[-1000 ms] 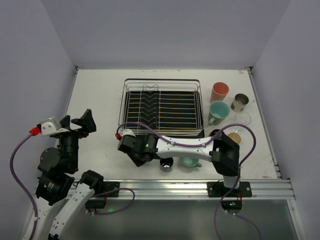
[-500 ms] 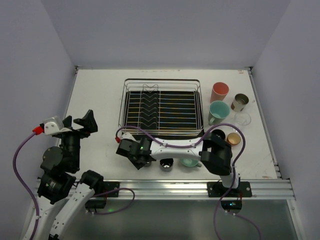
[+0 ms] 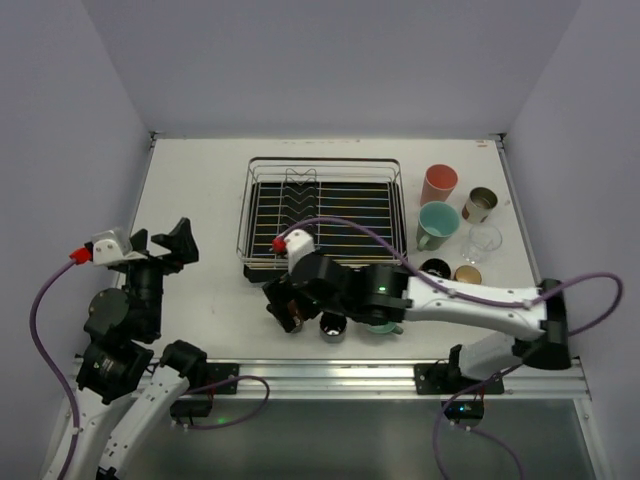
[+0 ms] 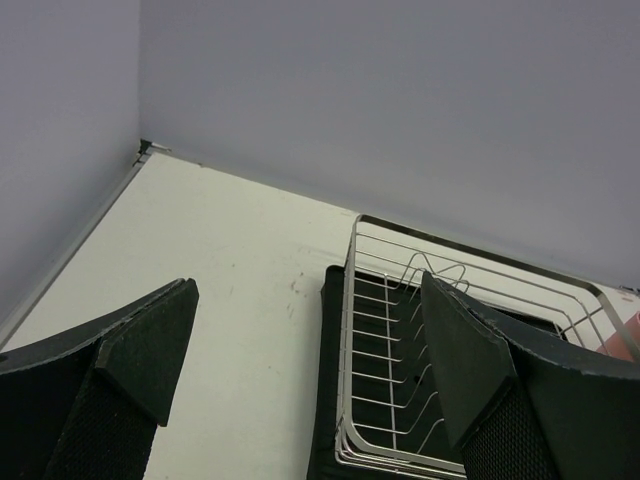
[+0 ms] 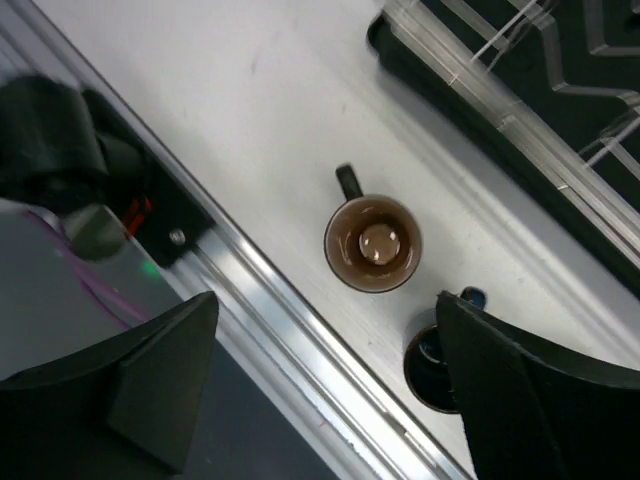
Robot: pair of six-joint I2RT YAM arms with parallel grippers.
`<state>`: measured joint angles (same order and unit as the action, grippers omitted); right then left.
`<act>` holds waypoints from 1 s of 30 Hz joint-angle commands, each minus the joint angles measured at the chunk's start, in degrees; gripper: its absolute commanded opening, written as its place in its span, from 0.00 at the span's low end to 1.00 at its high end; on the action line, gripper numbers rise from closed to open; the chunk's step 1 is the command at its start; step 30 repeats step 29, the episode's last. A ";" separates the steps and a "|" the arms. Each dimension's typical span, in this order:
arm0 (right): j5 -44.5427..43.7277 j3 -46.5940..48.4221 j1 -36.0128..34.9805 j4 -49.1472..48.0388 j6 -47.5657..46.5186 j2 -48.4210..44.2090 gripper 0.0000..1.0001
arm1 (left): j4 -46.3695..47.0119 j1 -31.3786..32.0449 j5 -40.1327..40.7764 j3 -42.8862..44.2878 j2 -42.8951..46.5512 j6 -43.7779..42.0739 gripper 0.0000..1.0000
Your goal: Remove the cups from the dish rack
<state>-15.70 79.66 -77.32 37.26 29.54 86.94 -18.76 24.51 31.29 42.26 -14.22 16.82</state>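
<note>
The dish rack (image 3: 320,215) stands mid-table and I see no cups in it. My right gripper (image 3: 283,305) hovers open over a brown glass mug (image 5: 372,243) that stands upright on the table by the front rail, free of both fingers. A dark cup (image 5: 430,368) sits beside it, half hidden behind one finger. In the top view the brown mug (image 3: 292,320), the dark cup (image 3: 333,327) and a mint mug (image 3: 378,323) line the front edge. My left gripper (image 3: 158,248) is open and empty at the left, looking toward the rack (image 4: 400,380).
At the right of the rack stand a pink tumbler (image 3: 438,184), a metal cup (image 3: 480,204), a mint mug (image 3: 437,224), a clear glass (image 3: 484,240), a black cup (image 3: 435,268) and an orange cup (image 3: 467,275). The aluminium rail (image 5: 300,330) runs just past the brown mug.
My right gripper has opened and let go of the brown mug near the front edge. The right arm's elbow has swung out to the right. The left arm has not moved.
</note>
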 commanded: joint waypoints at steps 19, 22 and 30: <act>-50.92 -28.24 1.56 -15.11 -2.12 -75.41 0.99 | 2.59 0.10 -16.35 10.30 -7.85 1.20 1.00; -50.39 -30.17 1.47 -15.11 -2.20 -78.76 0.99 | 2.59 0.10 -16.17 9.16 -6.09 1.37 1.00; -51.00 -29.57 1.47 -15.11 -3.17 -74.99 0.99 | 3.03 0.10 -15.56 6.17 -4.67 1.55 1.00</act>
